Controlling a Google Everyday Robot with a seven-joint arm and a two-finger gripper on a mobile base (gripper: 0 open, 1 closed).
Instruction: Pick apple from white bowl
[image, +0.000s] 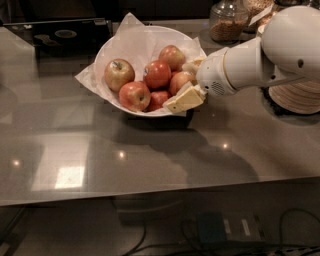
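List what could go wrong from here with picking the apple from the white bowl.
The gripper sits at the right rim of the white bowl, which holds a crumpled paper lining; lifting might snag the paper or tip the bowl.
The apple touches neighbouring apples, so pulling it out may send one rolling.
The arm passes close to the stacked plates; a wide swing could hit them.

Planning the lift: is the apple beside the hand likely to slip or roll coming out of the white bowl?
The apple, at the hand on the right side of the white bowl, looks round and glossy, so it could slip or roll. It looks firm, probably tolerating a squeeze. It rests against neighbouring apples on crumpled paper, so they may shift.
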